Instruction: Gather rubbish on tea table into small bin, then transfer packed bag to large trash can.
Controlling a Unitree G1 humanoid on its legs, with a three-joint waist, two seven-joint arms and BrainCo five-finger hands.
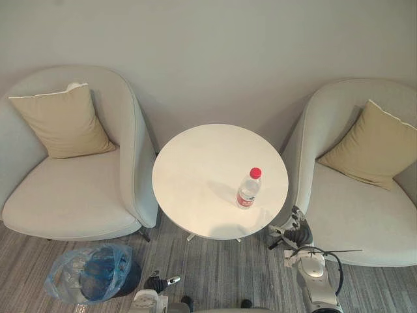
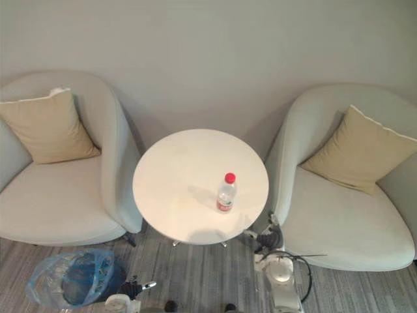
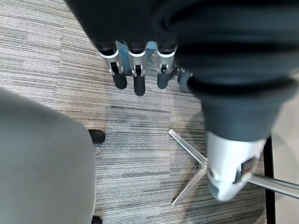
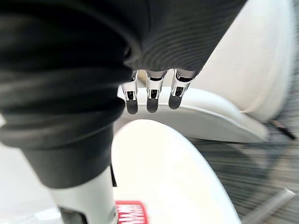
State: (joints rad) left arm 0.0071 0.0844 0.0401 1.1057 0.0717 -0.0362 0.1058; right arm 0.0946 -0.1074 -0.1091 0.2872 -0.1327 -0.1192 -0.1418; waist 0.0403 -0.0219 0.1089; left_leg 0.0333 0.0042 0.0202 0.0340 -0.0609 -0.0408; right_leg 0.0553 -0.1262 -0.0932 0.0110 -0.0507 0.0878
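Armchairs flank the work. One armchair (image 1: 365,208) rises just outboard of the right hand (image 1: 296,228); the other armchair (image 1: 71,195) sits ahead of and outboard of the left hand (image 1: 159,283). Each has a tan cushion propped against its back.

Between them, ahead of both hands, stands the round white tea table (image 1: 202,169). The right hand hangs low beside its near rim, in the gap between table and chair.

On the carpet just outboard of the left hand sits the small bin (image 1: 91,274), lined with a loose blue bag. Its mouth faces up, likely so rubbish can be dropped straight in.

The water bottle (image 1: 248,189), clear with a red cap, is the rubbish to gather. It stands upright on the table, ahead of and slightly inboard of the right hand, on the side nearer that hand, which makes the right arm the natural one to fetch it.

Both hands are empty. The left hand's fingers (image 3: 135,70) hang straight and relaxed over bare carpet. The right hand's fingers (image 4: 149,93) are likewise extended, with nothing between them and the thumb. Collection has seemingly not begun.
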